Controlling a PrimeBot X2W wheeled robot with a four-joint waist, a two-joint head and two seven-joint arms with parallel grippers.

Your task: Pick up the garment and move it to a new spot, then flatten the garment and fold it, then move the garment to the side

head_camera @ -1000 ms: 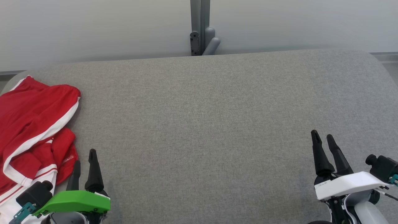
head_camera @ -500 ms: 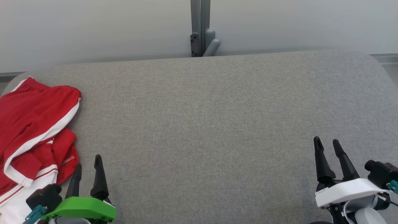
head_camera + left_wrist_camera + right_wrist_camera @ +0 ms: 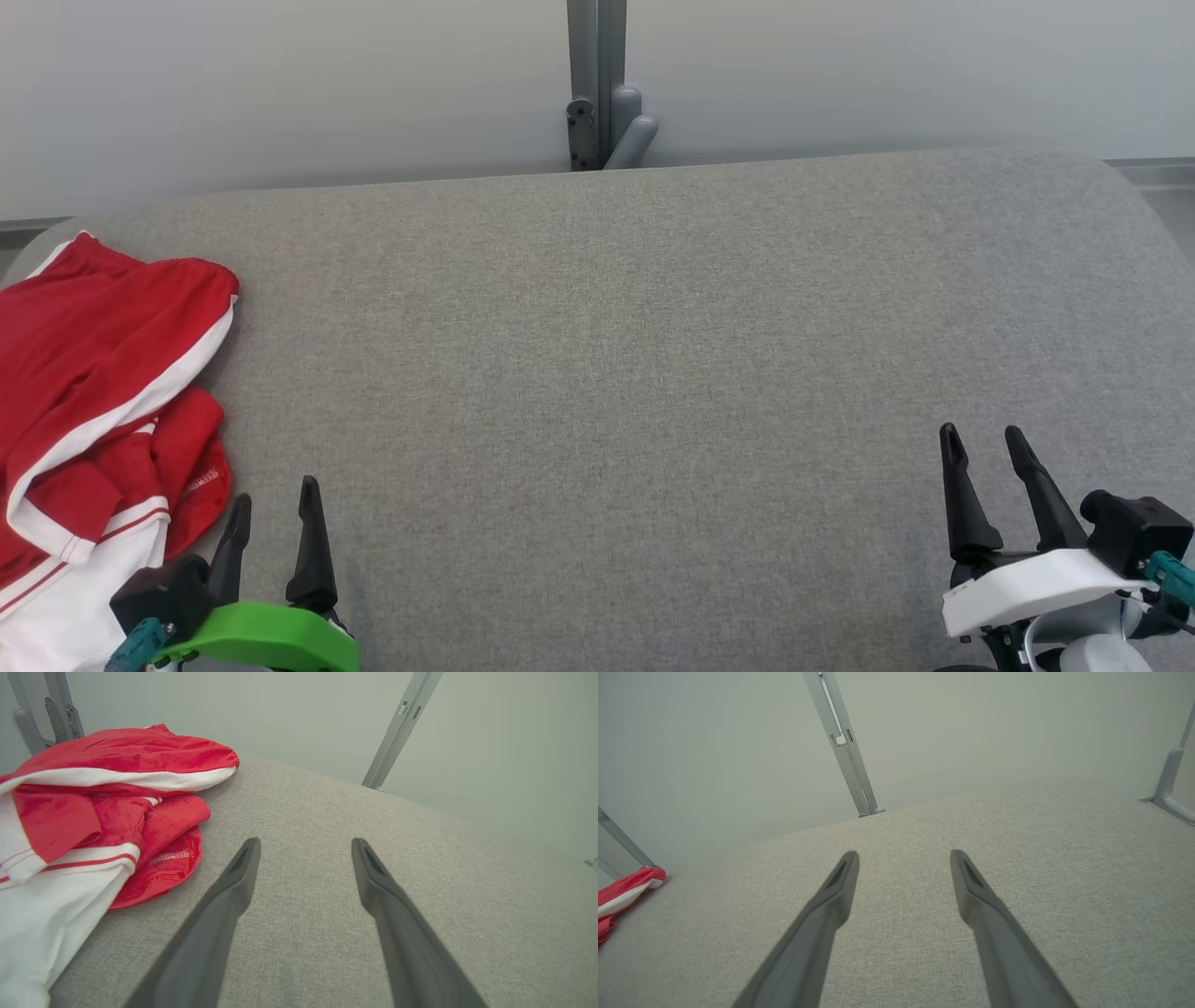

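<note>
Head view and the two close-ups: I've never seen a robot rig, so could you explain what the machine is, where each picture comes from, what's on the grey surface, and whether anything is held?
This is a two-armed robot. The wide picture comes from a camera on its head, looking down at a grey fabric-covered table. At the bottom corners are its two hands: the left gripper, on a green mount, and the right gripper, on a white one. Each has two long dark fingers. The other two pictures come from cameras on the wrists, looking along those fingers. At the table's left end lies a crumpled red and white garment, beside the left gripper but not touched by its fingers. Both grippers are open and hold nothing.
</note>
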